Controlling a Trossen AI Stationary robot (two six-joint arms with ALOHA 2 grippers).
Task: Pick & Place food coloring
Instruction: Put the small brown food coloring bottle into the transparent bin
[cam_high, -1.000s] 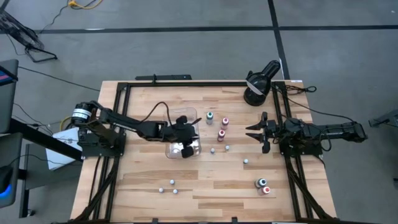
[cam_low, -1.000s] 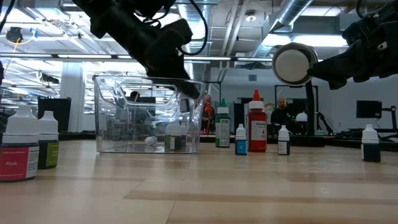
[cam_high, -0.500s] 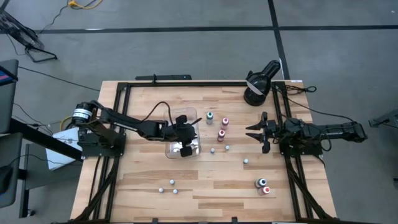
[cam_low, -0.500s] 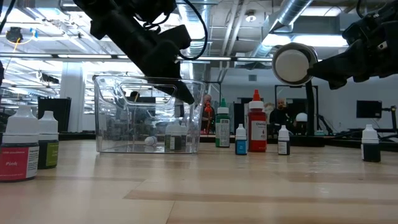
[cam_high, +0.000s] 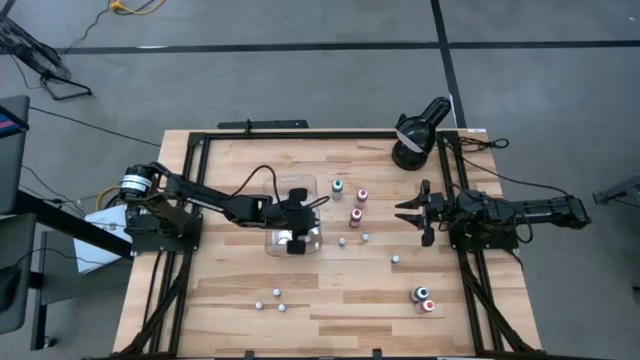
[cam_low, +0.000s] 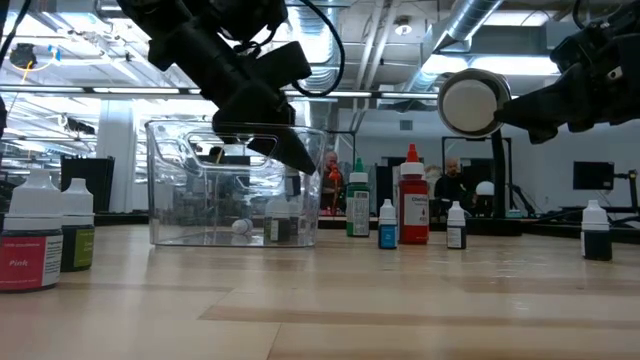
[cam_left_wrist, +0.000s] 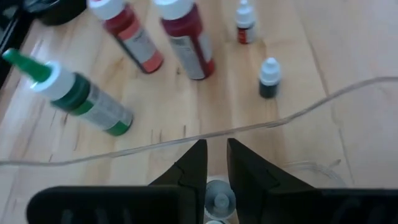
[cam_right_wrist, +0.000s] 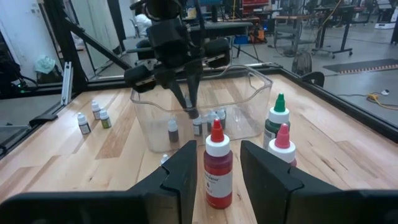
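A clear plastic tray (cam_high: 272, 246) stands mid-table with several tiny food coloring bottles (cam_right_wrist: 173, 129) inside. My left gripper (cam_left_wrist: 214, 144) reaches slanting down into the tray (cam_low: 200, 180), fingers closed on a white-capped bottle (cam_left_wrist: 219, 200). More food coloring stands upright on the wood right of the tray: a green-capped bottle (cam_high: 337, 186), a red one (cam_high: 362, 195) and a pink one (cam_high: 355, 215). My right gripper (cam_high: 416, 212) waits open at the table's right edge, holding nothing. My left gripper's fingers, parted around the small bottle, come from above and the table's left, slanting down inside the tray. Whether they touch the tray's wall (cam_left_wrist: 348, 93), I cannot tell.
A black round lamp-like device (cam_high: 413, 135) stands at the far right corner. Small bottles sit near the front: three at the left (cam_high: 277, 300), two at the right (cam_high: 423, 299). Others (cam_high: 396, 259) dot the wood between tray and right arm. Black frame rails line the table's sides.
My left gripper has rolled about its own axis while staying over the same spot in the tray, its fingers still parted around the small bottle. The right arm has kept still.
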